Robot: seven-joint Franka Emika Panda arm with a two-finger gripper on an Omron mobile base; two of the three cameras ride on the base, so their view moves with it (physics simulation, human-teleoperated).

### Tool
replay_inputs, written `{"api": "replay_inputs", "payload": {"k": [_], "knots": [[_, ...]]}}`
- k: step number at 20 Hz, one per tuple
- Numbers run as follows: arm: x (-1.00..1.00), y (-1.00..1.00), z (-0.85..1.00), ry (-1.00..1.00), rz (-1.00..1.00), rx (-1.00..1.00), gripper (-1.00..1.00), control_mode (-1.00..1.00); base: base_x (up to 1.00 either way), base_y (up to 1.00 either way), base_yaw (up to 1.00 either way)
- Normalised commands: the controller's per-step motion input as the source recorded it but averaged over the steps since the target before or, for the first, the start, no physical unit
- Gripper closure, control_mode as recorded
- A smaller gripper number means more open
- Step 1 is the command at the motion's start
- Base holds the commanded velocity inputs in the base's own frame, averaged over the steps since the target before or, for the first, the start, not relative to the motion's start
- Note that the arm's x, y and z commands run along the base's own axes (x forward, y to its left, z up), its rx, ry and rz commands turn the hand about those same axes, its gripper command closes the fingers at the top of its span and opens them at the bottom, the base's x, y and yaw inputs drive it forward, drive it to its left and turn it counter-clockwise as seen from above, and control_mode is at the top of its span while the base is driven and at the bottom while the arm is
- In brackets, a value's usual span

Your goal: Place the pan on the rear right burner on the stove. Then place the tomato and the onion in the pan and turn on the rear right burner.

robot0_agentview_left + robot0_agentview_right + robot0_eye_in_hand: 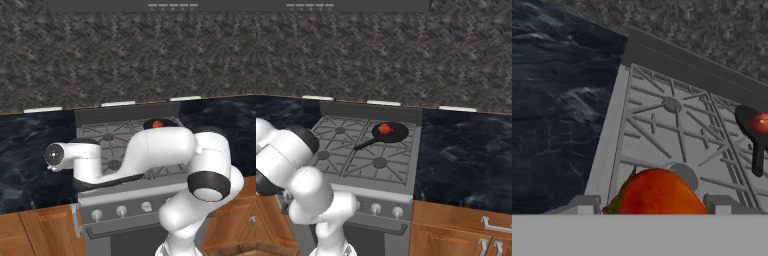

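The black pan [396, 133] sits on the stove's [341, 145] rear right burner, which it mostly covers. Its long handle points toward the stove's middle. A plain red ball, the onion [385, 128], lies inside the pan [161, 121] and shows again at the right edge of the hand view as the onion [760, 122] in the pan [746, 120]. My gripper [654, 204] is shut on the tomato [657, 192], an orange-red ball with green at its side. It hangs above the front left part of the grates, well short of the pan.
My white arm [150, 150] stretches leftward across the stove's front half. Silver knobs [121, 211] line the front panel. Dark marbled counter [557, 100] flanks the stove on both sides, with a raised back panel [371, 111] and patterned wall behind.
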Motion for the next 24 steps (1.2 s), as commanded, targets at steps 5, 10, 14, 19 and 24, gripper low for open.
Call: {"api": "replay_inputs", "payload": {"k": [5,10,14,19,24], "knots": [[0.00,-0.20,0.81,-0.02,-0.11,0.25,1.00,-1.00,0.00,0.00,0.00],[0.00,-0.30,0.56,-0.05,-0.11,0.22,1.00,-1.00,0.00,0.00,0.00],[0.02,-0.41,0.39,-0.06,-0.14,0.18,1.00,-1.00,0.00,0.00,0.00],[0.11,-0.56,0.27,-0.03,-0.16,0.17,1.00,-1.00,0.00,0.00,0.00],[0.21,-0.73,0.12,-0.03,-0.17,0.17,1.00,-1.00,0.00,0.00,0.00]]}}
